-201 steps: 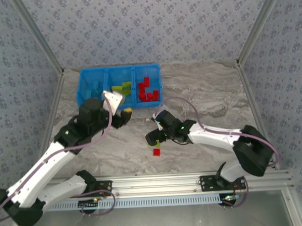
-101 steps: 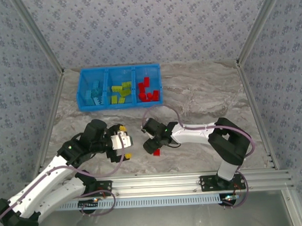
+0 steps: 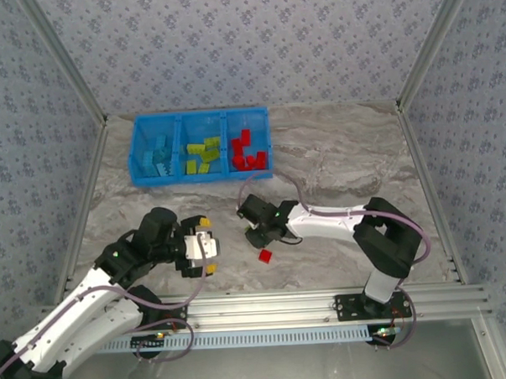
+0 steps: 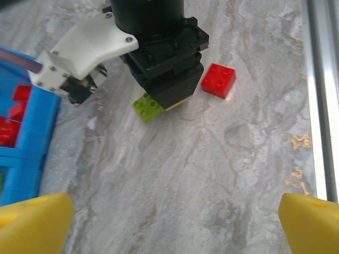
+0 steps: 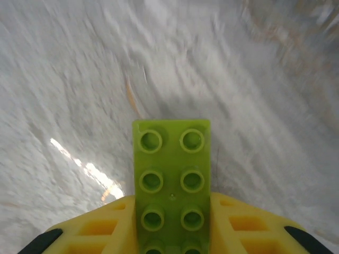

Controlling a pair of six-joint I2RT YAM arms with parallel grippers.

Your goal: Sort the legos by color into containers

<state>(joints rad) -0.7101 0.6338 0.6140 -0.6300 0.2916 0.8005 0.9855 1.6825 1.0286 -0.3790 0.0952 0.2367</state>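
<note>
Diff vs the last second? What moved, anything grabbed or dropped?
The left gripper pulled back from the bins to the near side of the table, fingers open and empty. The right arm swung its elbow inward. The right gripper barely shifted and is closed on a green brick beside the red brick. Whether that grasp is new can't be told. Bins and their contents stayed put; the red brick was nudged slightly.

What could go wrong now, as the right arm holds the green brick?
1. The right hand grips the green brick near one end, much of it sticking out; it may tilt or slip on the way to the bins.
2. The red brick lies loose on the table close to that hand; a low sweep could knock it away.
3. The open left hand is nearby, so the arms might bump.
</note>
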